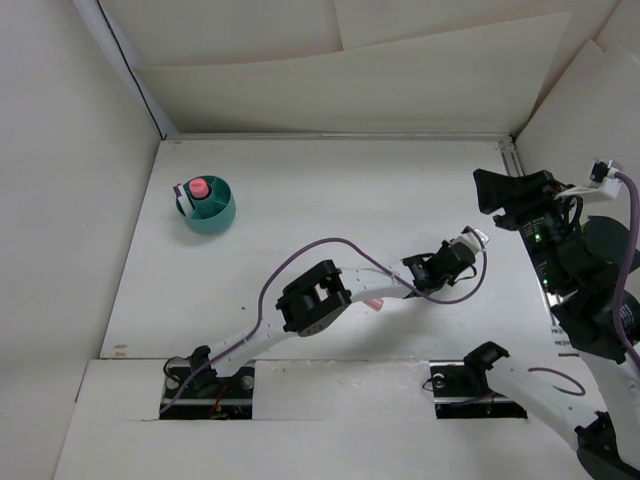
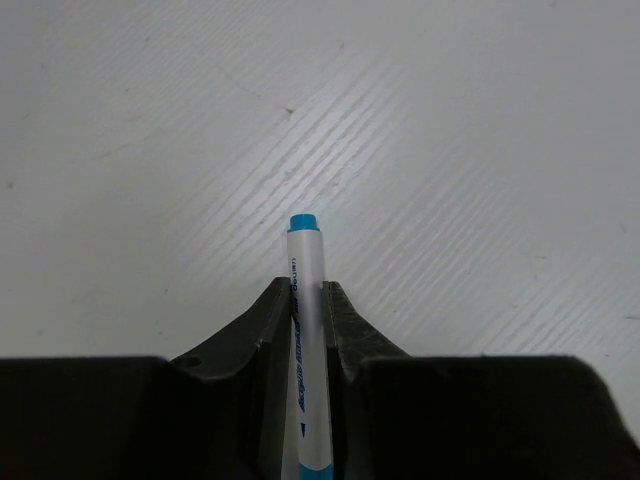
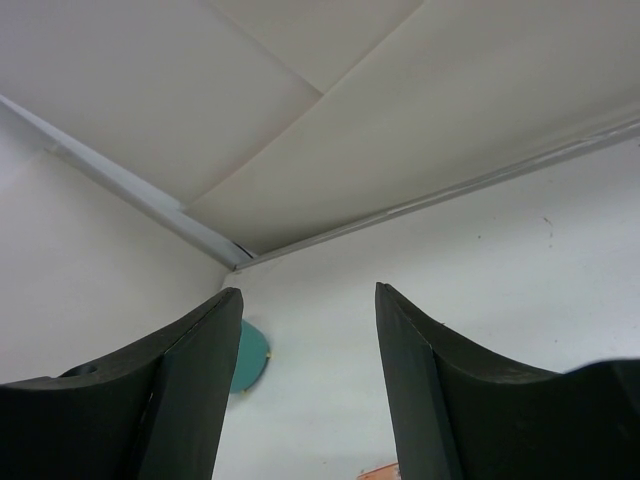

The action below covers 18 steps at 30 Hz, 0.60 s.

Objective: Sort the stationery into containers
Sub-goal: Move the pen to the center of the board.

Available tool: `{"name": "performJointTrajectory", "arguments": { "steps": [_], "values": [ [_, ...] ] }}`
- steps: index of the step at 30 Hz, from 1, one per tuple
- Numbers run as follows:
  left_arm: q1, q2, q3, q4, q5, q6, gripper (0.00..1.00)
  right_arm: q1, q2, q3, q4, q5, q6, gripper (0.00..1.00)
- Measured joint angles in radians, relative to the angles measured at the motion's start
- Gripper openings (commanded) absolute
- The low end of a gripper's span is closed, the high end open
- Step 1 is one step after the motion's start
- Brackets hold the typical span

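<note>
Firmly, the left claw (image 2: 305,292) grips a blue-tipped pen (image 2: 303,250), lettering seemingly unreadable.

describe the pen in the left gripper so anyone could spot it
Over the table, right of centre, find the left gripper. It holds a thin white pen with blue lettering; its blue tip sets it apart from the pink piece in the teal cup.

left arm stretched low toward 2 o'clock; left gripper (image 1: 468,243) pinched on pen (image 2: 303,262). right arm folded high at 3 o'clock; right gripper (image 3: 308,300) jaws wide apart, facing 10 o'clock.
</note>
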Motion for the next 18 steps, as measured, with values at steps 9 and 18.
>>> {"name": "performJointTrajectory", "arguments": {
  "steps": [9,18],
  "values": [
    [0.001,-0.069,-0.112,-0.011,-0.076,-0.001,0.24,0.0,-0.008,-0.031,0.01,0.005,-0.003,0.61],
    [0.006,-0.071,-0.091,-0.061,-0.082,-0.016,0.31,0.0,-0.008,-0.047,0.015,0.004,-0.011,0.61]
  ]
}}
